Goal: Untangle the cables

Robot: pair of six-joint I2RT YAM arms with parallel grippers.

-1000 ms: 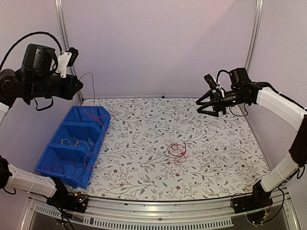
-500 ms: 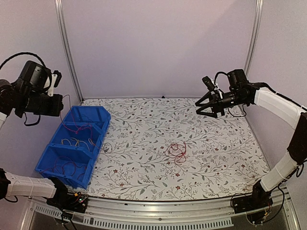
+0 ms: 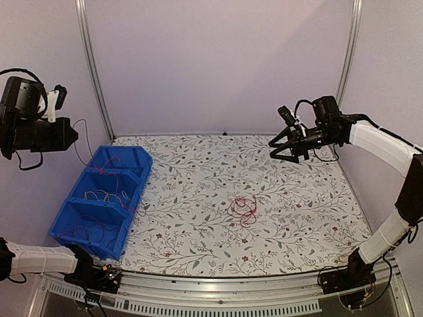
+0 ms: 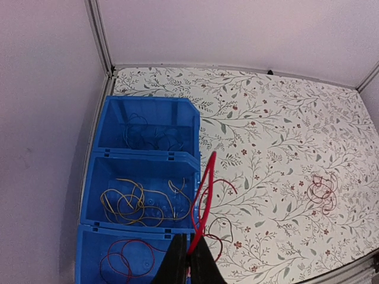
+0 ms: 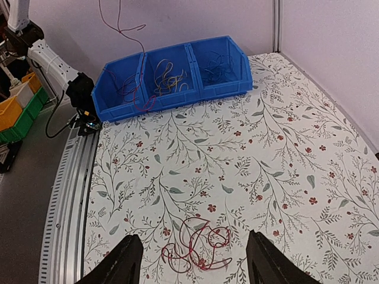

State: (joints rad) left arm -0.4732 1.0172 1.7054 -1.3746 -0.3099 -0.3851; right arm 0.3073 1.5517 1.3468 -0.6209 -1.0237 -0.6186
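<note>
One red cable clump point(image 3: 243, 209) can be seen out on the flowery bench point(image 3: 198, 165), a bit right of centre and well apart from everything else. It's made of thin floppy loops, loosely knotted.

One blue bin point(image 4: 148, 155) is parked at the bench's left edge, split into three compartments. Thin dark cables point(image 4: 151, 136) are piled in the far one, yellow cables point(image 4: 133, 204) in the middle one and red loops point(image 4: 127, 260) in the near one.

A single red cable point(image 4: 204, 195) is pinched in the pressed-together jaws of the left gripper point(image 4: 188, 254), which is held high above the bin with the strand hanging down toward it. The right gripper point(image 3: 274, 149) is held up over the far right of the bench, jaws spread.
</note>
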